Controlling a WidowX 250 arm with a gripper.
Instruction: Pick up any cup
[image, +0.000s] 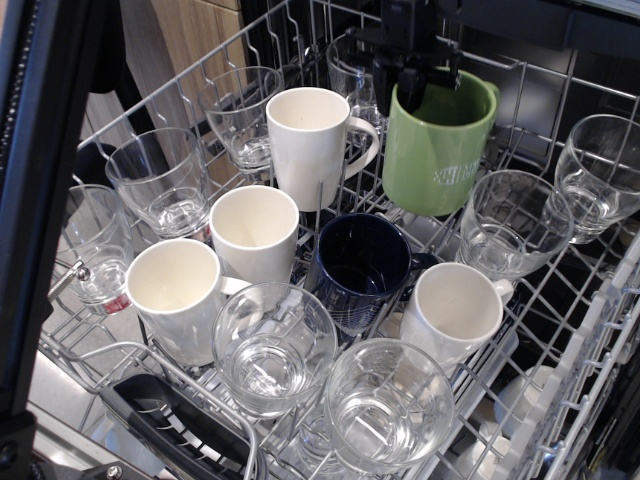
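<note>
The light green cup (437, 150) with small white lettering hangs above the dishwasher rack at the back centre, lifted clear of the wires and nearly upright. My black gripper (410, 85) comes down from the top edge and is shut on the cup's left rim, one finger inside and one outside. The cup's handle is hidden from this view.
The wire rack (560, 330) holds a tall white mug (310, 145), two more white mugs (252, 235) at left, a white mug (455, 312) at right, a dark navy mug (358, 262), and several clear glasses (510, 222) around them. A dark frame (45, 200) crosses the left.
</note>
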